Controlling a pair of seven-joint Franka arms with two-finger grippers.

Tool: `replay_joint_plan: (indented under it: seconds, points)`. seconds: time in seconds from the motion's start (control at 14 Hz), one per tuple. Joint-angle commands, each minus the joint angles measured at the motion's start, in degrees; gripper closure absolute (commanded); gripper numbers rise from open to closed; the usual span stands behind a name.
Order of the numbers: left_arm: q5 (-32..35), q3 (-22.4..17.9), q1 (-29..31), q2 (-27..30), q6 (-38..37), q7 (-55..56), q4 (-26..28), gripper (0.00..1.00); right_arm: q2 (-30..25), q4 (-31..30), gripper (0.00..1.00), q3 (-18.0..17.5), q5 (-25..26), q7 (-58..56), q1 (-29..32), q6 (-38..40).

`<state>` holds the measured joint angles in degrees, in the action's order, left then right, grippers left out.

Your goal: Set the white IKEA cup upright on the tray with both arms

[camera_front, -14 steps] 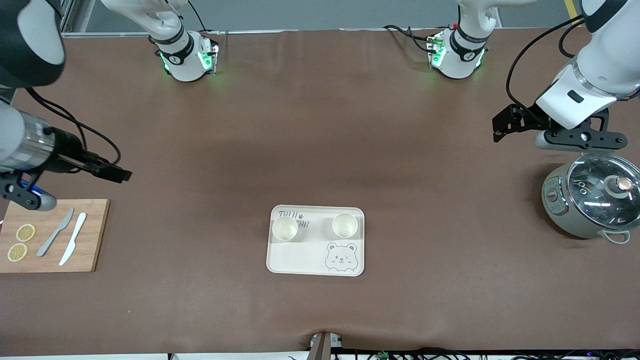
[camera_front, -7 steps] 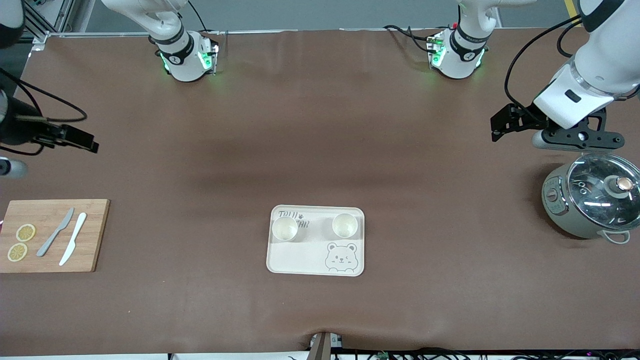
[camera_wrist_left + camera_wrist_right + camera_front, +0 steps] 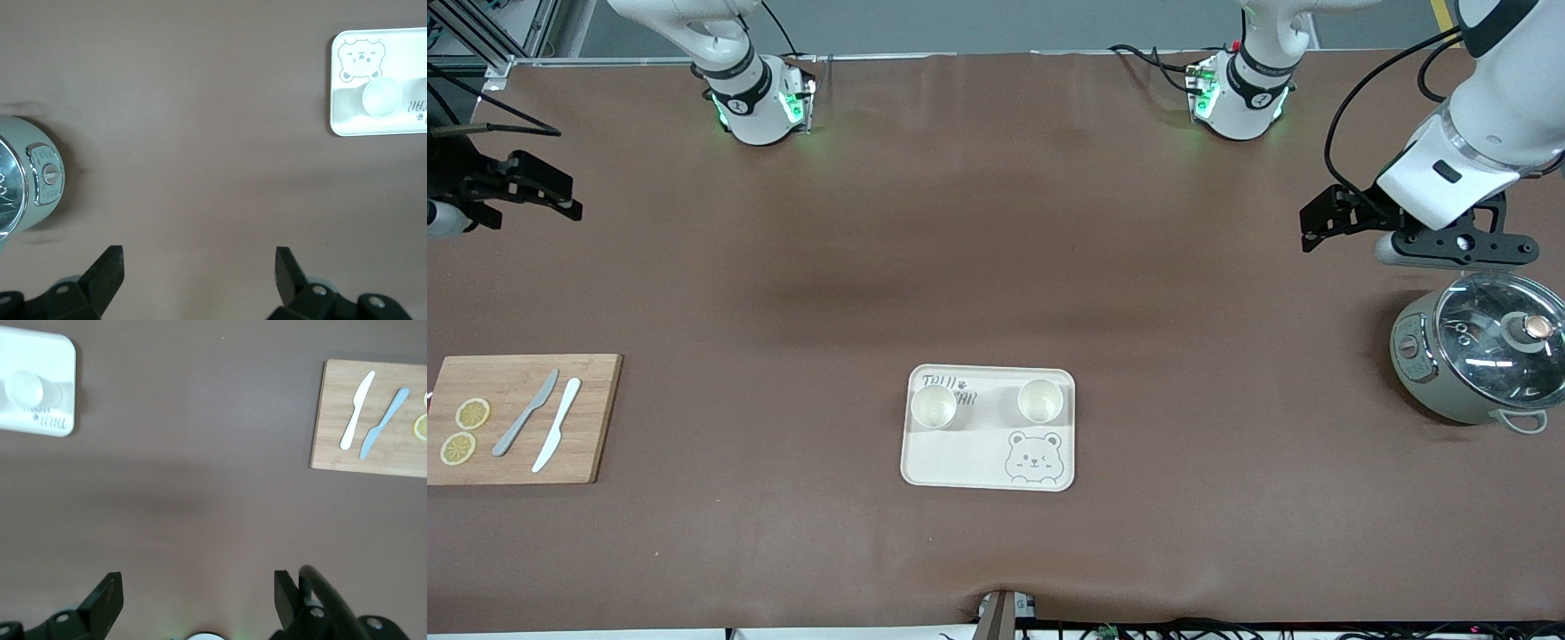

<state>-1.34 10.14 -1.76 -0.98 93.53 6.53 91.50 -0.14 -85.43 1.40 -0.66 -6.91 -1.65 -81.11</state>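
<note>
Your two white cups [image 3: 934, 406] [image 3: 1040, 401] stand upright on the cream tray [image 3: 988, 467], side by side along its edge farther from the front camera. Your left pincer [image 3: 199, 267] hangs wide open and empty over bare bench [image 3: 996, 222] beside the glass-lidded pot [image 3: 1485, 356]. Your right pincer [image 3: 198, 587], also wide open and empty, hangs over the bench's right-arm end, the cutting board [image 3: 520, 418] in its wrist view.

Two white cups [image 3: 934, 406] [image 3: 1040, 400] stand upright on one cream tray [image 3: 960, 467] near the surface's middle. One wooden cutting board [image 3: 591, 418] at the right arm's end carries two knives [image 3: 527, 412] [image 3: 557, 436] and two lemon slices [image 3: 472, 413] [image 3: 458, 448] — one lidded cooker [image 3: 1476, 359] sits at the left arm's end.
</note>
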Motion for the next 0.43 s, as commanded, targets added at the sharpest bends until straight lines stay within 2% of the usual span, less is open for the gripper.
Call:
replay_joint_plan:
  seconds: [0.0, 0.36]
  points:
    - [-0.7, 0.3, 0.4, 0.7, -0.8, 0.7, 0.2, 0.00, -1.8, -1.8, 0.00, -0.1, 3.0, -5.3, 0.4, -0.6]
    - [-0.7, 0.2, 0.4, 0.7, -0.8, 0.9, 0.3, 0.00, -1.7, -0.6, 0.00, 0.3, 2.5, -4.7, 0.6, 0.8]
